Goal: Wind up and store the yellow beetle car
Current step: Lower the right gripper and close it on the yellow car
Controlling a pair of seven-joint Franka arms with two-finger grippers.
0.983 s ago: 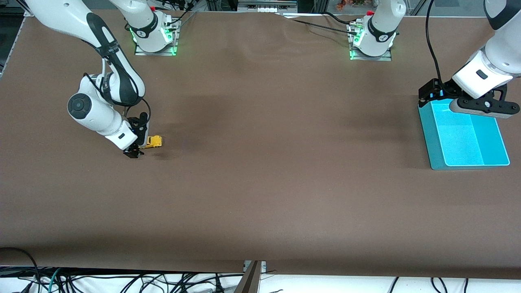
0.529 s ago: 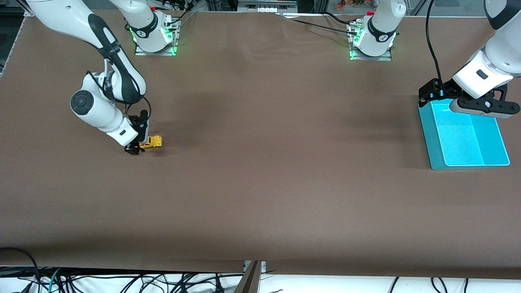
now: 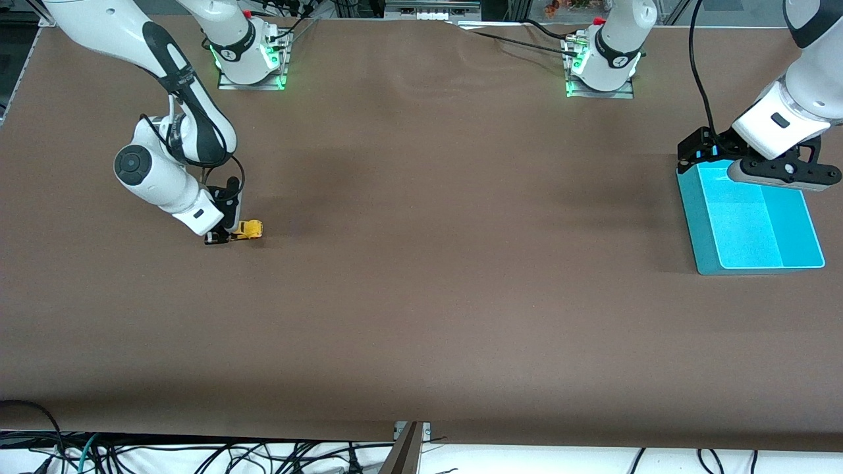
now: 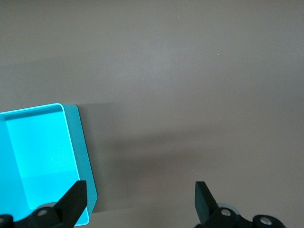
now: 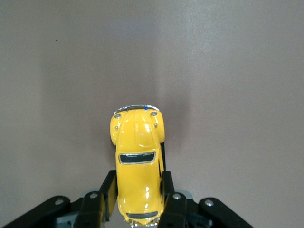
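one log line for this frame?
right hand: shut on car, at table | left hand: open, waits over bin

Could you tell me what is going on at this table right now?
The right gripper is shut on the yellow car, holding it low at the table near the right arm's end. The left gripper hangs open over an end of the teal bin, which looks empty, at the left arm's end; that arm waits. The car is not yet stored.
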